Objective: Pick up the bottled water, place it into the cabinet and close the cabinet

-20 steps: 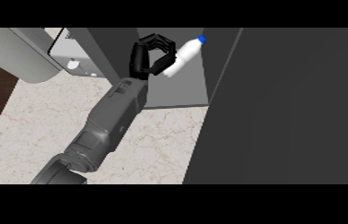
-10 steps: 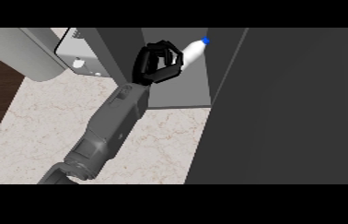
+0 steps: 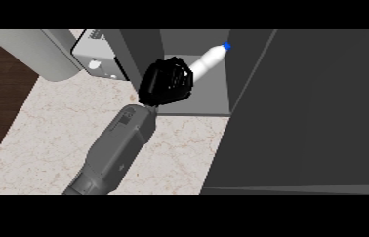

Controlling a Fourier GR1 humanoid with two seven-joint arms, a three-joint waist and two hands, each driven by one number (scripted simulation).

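Head view: bottled water (image 3: 210, 59) rests released behind left hand (image 3: 167, 82) inside open cabinet (image 3: 194, 107), cap tilted far-right.

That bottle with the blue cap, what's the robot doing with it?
The robot has put the bottled water into the grey cabinet. One black hand, on a grey forearm coming up from the lower edge, is in front of the bottle's lower end. The bottle tilts, its blue cap pointing into the cabinet's open space. The dark cabinet door stands open on the right, so closing it is not done yet. The other hand is not in view.
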